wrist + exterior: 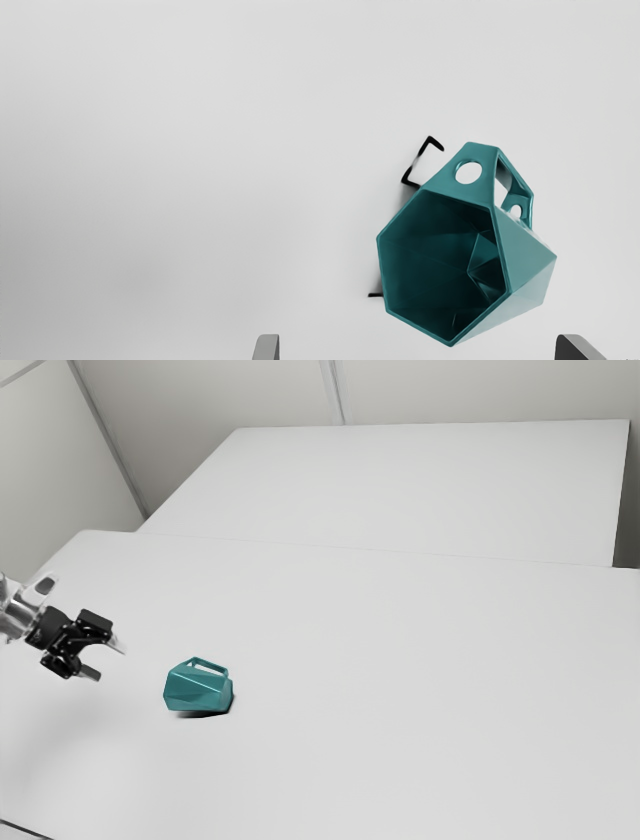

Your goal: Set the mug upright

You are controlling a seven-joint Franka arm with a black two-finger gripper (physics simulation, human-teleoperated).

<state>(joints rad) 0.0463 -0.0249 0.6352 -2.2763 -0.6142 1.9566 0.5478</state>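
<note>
1. Wide open jaws are on the black gripper (110, 663), at the exterior view's left. The wrist view shows the two fingertips (267, 347) far from each other.
2. Just to the exterior view's right of the gripper is the blue-green mug (198, 688). It lies on its side on the white table (400, 690), near the gripper but apart from it.
3. The mug's open mouth (435, 260) looks toward the gripper, and its handle (486, 154) sticks up. The handle has round holes in it.
4. Thin black marks (424, 145) are on the table, right beside the mug.
5. More to the exterior view's right, the table goes on. Its far edge runs along a big, flat, white shape (400, 480).
</note>
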